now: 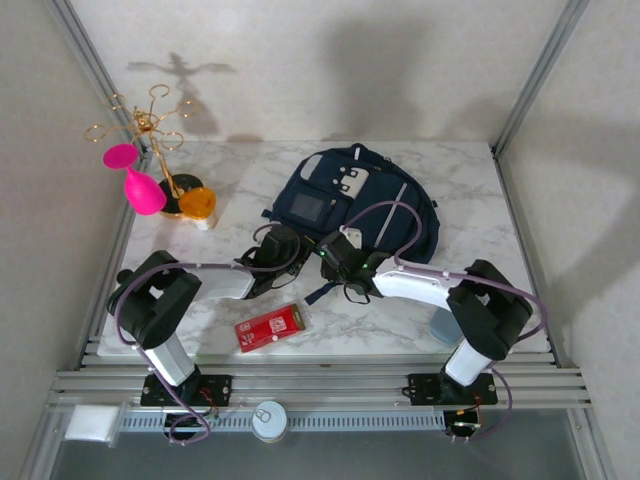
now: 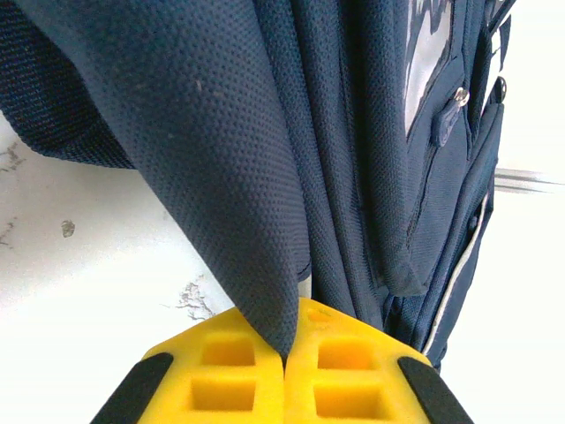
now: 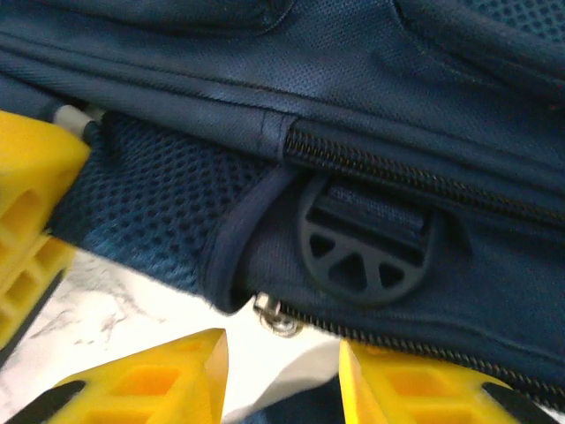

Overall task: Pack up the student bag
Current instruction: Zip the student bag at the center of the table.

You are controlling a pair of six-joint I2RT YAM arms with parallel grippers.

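Lying at the back-centre of the marble worktop (image 1: 470, 190), the student bag (image 1: 355, 200) sits with its grey-white patches turned up to the overhead camera, and both arms reach in to its near edge. From above, the left arm (image 1: 215, 282) meets the bag's near-left corner and the right arm (image 1: 415, 283) its near-middle. The jaws are too small and dark in that view to read.

On the left wrist view, the left jaws are pressed together. Their yellow fingers (image 2: 221, 375) are clamped on a fold of the bag's navy fabric, which rises from the pinch. The bag's front pockets hang to the right, with a small metal fitting (image 2: 461, 95) on one.

On the right wrist view, the right jaws stand apart, with yellow fingers (image 3: 168, 380) on either side of a gap over pale worktop. A metal zip pull (image 3: 281, 320) sits just above that gap. A black plastic buckle (image 3: 366, 247) lies just beyond it, between two zip lines, and a further yellow finger (image 3: 26, 203) shows at the left edge beside the mesh.

The overhead view adds a red box (image 1: 270, 328) near the front edge between the arms, well apart from the bag. At the back left stand a gold wire stand (image 1: 150, 130), a pink object (image 1: 140, 188) and an orange item (image 1: 197, 203), close together.
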